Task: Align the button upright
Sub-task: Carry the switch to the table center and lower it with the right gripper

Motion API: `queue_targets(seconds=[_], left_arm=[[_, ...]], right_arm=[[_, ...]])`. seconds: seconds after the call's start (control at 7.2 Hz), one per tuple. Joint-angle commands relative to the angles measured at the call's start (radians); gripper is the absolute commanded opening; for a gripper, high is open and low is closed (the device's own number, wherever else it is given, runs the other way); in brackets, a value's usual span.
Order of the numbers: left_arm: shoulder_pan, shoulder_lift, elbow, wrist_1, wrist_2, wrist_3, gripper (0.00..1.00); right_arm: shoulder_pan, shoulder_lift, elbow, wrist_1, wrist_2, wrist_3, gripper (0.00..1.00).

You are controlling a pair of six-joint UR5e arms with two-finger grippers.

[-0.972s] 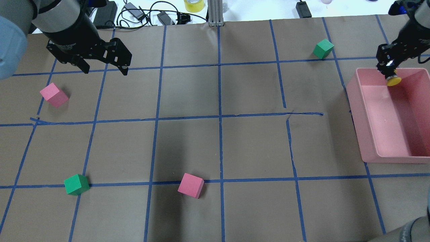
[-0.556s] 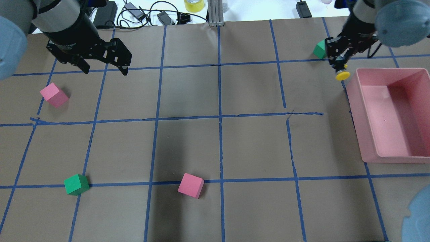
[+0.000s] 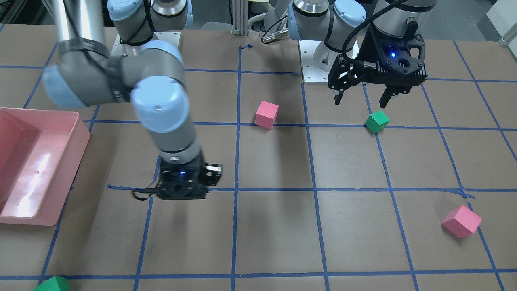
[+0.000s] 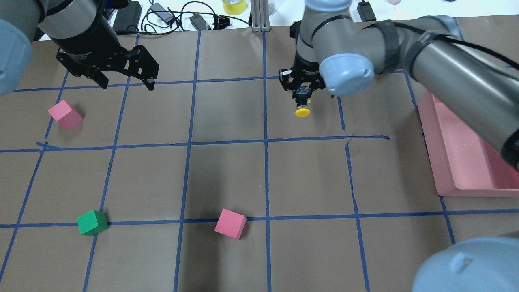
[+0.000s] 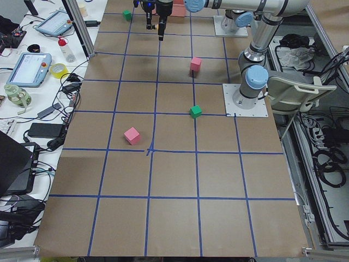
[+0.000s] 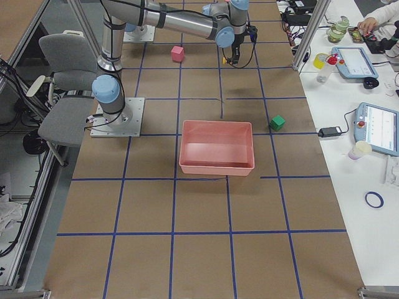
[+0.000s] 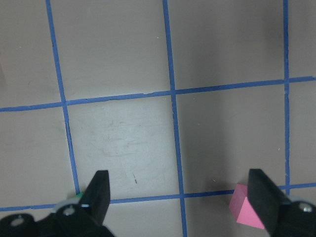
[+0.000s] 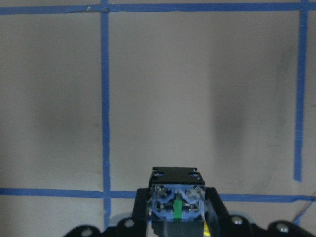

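Overhead exterior: right claw (image 4: 302, 98) clamped on button (image 4: 302, 112), body mostly hidden; left claw (image 4: 127, 85) apart.

Both arms are silvery-grey tubes with pale blue, rounded joint caps. The right arm (image 3: 159, 97) wears black bands, and a black cable loops along the left arm (image 3: 319, 24) at its wrist. The left end effector (image 3: 360, 102) and right end effector (image 4: 302, 101) are black and angular, each with a small blue light.
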Motion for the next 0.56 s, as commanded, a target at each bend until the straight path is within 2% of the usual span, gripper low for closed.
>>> queue_targets(seconds=[0.0,0.42], left_arm=[[0.000,0.000,0.000,-0.001,0.000,0.000,1.00],[0.000,0.000,0.000,-0.001,-0.001,0.000,1.00]], right_arm=[[0.123,0.086,0.002,-0.097,-0.010,0.110,0.00],[0.142,0.107,0.051,-0.122,-0.011,0.118,0.00]])
